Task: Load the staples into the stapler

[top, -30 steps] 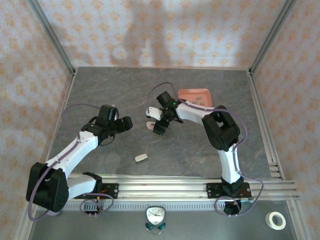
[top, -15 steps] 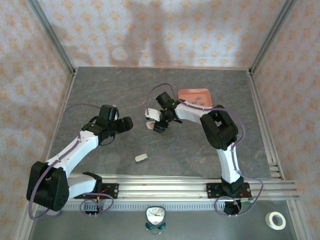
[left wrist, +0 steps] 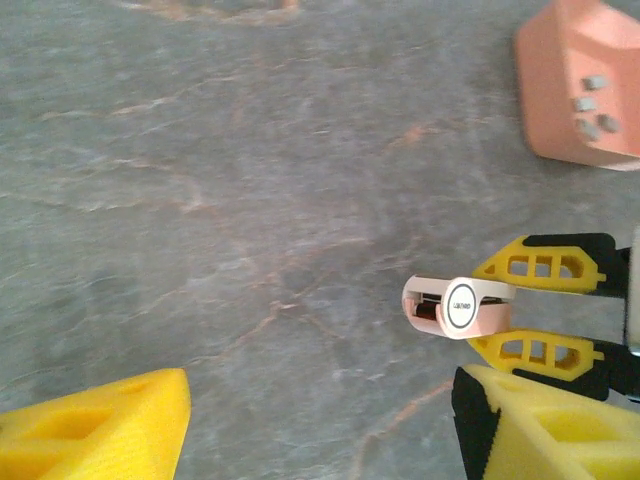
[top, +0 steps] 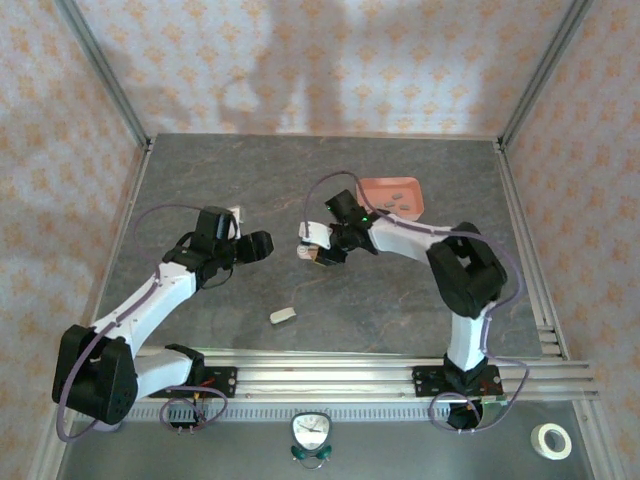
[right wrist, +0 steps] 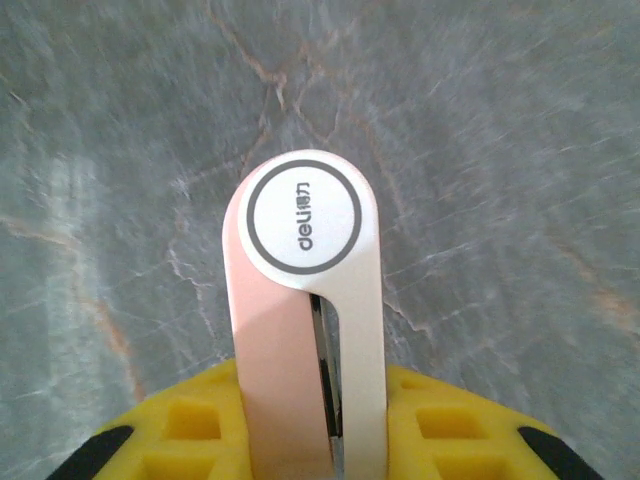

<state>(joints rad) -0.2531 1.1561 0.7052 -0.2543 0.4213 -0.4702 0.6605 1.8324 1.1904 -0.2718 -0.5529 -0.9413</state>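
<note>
Overhead view, left to right. The left arm reaches in from the near left corner of the grey stone-patterned table [top: 200,180]. The left gripper [top: 258,244] points toward the centre with its jaws standing apart. In the left wrist view its yellow fingers [left wrist: 110,425] sit wide at the two lower corners, with bare tabletop between them and nothing held.

A small pale block [top: 283,315] lies alone on the table, nearer the arm bases and between the two arms.

The stapler [top: 314,234] is at the centre of the table, a pink-and-white body with a round ringed logo on its end. It is just beside the left gripper's tips but apart from them.

The right gripper [top: 325,248] is clamped on the stapler. Its yellow fingers [left wrist: 545,265] press the body from both sides, and the logo end sticks out beyond them.

The salmon-pink tray [top: 365,190] sits further right and toward the far edge, near the right arm's wrist. The staples [left wrist: 581,103] lie inside it as a few small grey pieces, well apart from the stapler.

Near edge, outside the work area: a small clock [top: 312,432] at centre and a roll of tape [top: 550,440] at far right.
</note>
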